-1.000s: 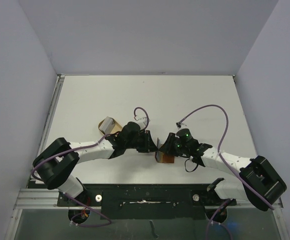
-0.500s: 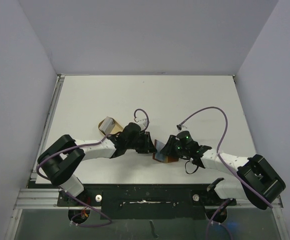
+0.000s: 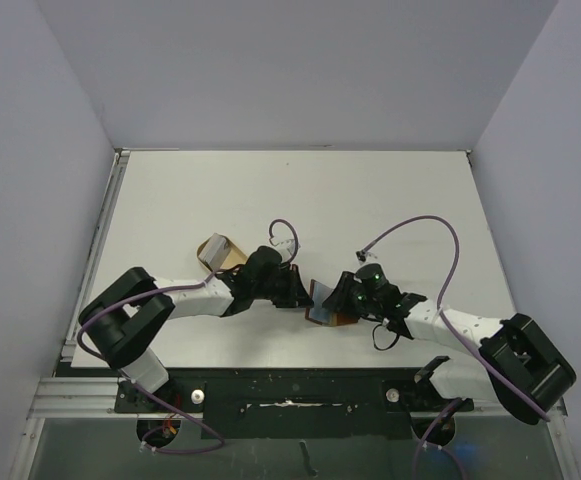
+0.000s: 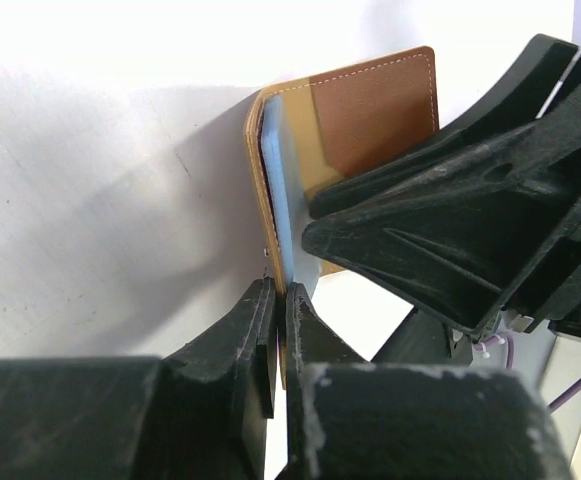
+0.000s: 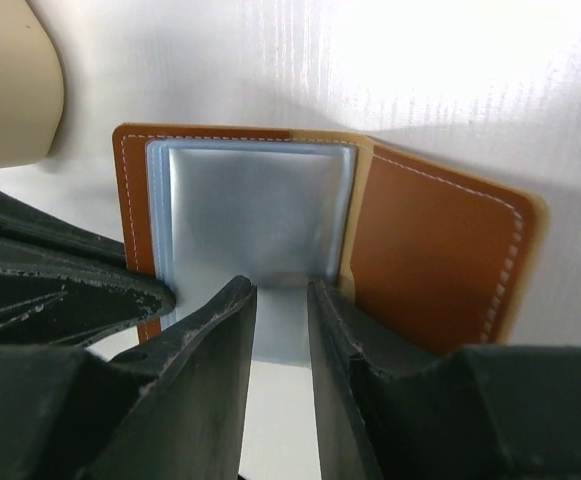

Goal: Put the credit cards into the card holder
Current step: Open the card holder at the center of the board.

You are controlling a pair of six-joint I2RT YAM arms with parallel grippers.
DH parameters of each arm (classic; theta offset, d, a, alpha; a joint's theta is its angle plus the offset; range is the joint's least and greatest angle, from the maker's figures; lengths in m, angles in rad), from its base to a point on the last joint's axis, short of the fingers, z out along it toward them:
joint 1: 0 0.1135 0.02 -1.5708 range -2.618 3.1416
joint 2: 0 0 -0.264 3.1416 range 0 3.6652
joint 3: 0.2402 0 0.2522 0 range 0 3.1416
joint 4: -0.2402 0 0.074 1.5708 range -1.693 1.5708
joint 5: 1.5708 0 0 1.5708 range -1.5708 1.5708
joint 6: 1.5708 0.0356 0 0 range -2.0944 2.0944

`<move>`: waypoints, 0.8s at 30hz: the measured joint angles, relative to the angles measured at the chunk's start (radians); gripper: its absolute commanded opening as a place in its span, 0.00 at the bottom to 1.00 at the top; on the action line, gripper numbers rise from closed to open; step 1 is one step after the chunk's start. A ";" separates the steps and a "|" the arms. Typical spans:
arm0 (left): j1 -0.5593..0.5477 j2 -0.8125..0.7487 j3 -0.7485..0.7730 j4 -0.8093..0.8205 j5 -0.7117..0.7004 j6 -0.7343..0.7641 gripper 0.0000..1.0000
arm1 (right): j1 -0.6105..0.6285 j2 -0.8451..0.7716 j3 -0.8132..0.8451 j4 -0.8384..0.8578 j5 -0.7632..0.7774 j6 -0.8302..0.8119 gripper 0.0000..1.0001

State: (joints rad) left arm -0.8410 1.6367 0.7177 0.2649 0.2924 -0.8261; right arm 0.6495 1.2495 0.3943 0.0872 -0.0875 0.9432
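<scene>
Brown leather bifold wallet (image 5: 430,260) sits open on white table (image 3: 370,200) between both arms, pale blue plastic sleeves (image 5: 250,210) against its left flap. Left gripper (image 4: 280,320) pinched tight on that flap's edge. Right gripper (image 5: 278,330) part open, fingers astride sleeves' near edge, no clear hold.

The top camera looks down from high on the whole counter (image 3: 390,200); the card holder (image 3: 342,321) is small there. Each wrist camera is very near the card holder, looking past the left tool (image 4: 278,300) and the right tool (image 5: 282,300) from opposite sides. All views share it.
</scene>
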 measured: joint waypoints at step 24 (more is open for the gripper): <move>0.014 -0.055 -0.027 0.045 0.101 -0.018 0.07 | 0.000 0.006 -0.019 0.021 0.019 -0.014 0.27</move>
State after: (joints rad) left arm -0.8272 1.5822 0.6907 0.3099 0.3931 -0.8436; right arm 0.6495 1.2556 0.3748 0.1078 -0.0685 0.9291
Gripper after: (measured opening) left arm 0.073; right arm 0.272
